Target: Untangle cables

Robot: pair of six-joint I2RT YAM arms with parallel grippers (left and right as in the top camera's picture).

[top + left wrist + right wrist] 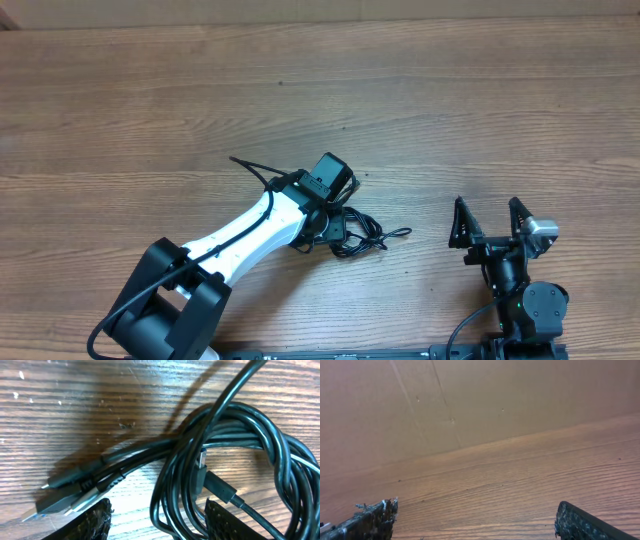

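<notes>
The work surface was a wood-grain table with brown, horizontal grain. A plain tan panel stood upright along its far edge. Lighting was even.

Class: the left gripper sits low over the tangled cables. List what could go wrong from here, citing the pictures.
1. Several loops of the cables lie between the fingers of the left gripper; closing may catch them all and tighten the tangle.
2. The plugs lie bunched beside one finger; a pull could snag them on a loop.
3. The right gripper stands open, apart from the bundle; unpinned, the bundle may just drag along.
</notes>
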